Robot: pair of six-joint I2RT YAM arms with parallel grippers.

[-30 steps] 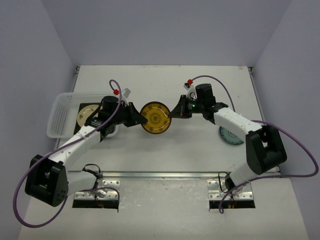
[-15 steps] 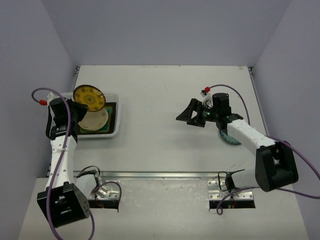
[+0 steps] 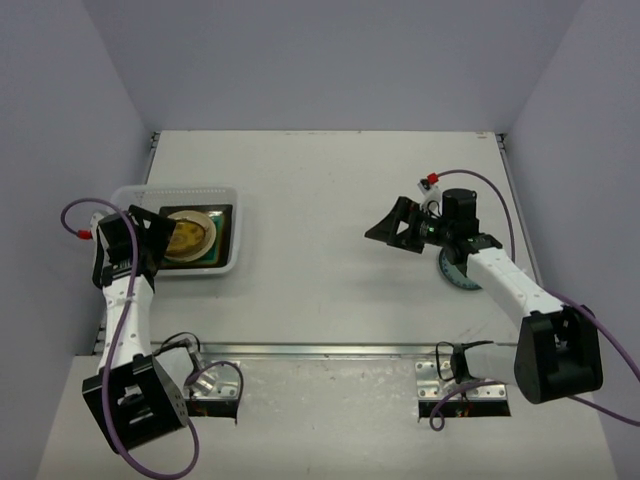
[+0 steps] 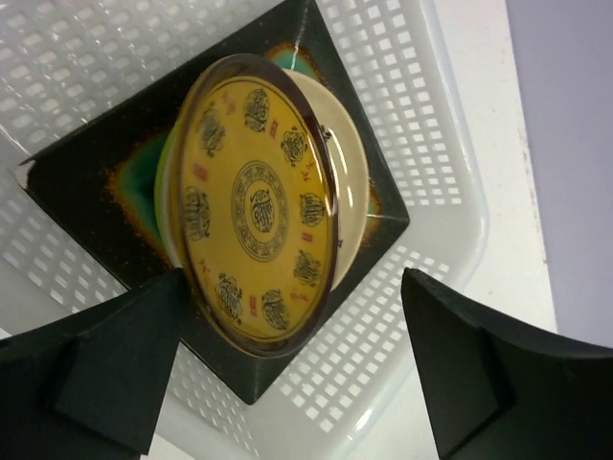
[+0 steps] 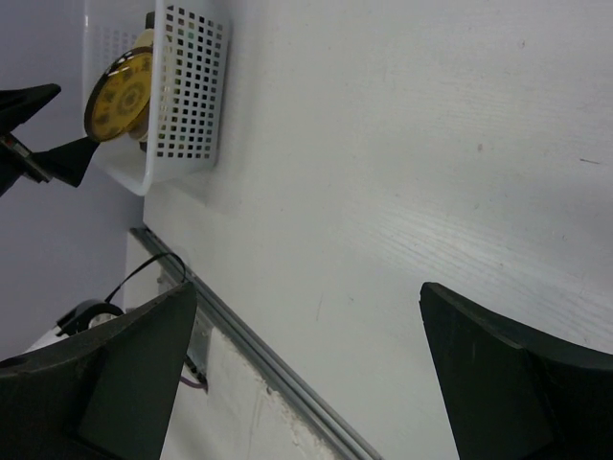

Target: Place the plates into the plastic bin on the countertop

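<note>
The white mesh plastic bin (image 3: 225, 262) (image 4: 412, 105) sits at the left of the countertop (image 3: 320, 190). In it a brown-yellow patterned plate (image 4: 259, 201) (image 5: 117, 94) leans tilted on a cream plate (image 4: 352, 182), and both lie on a dark-rimmed teal square plate (image 4: 77, 177). My left gripper (image 3: 165, 242) (image 4: 287, 383) hovers over the bin's left side, open, and the patterned plate's lower edge lies next to its left finger. My right gripper (image 3: 385, 222) (image 5: 306, 383) hangs open and empty above bare countertop at the right. A pale blue-grey plate (image 3: 455, 272) lies under the right arm.
The metal rail (image 3: 320, 350) (image 5: 259, 350) runs along the countertop's front edge. Grey walls close in the left, back and right sides. A purple cable loops from each arm.
The left gripper lowered the patterned plate into the bin and opened, letting it go. The right arm drew back slightly to the right, its gripper now open.
</note>
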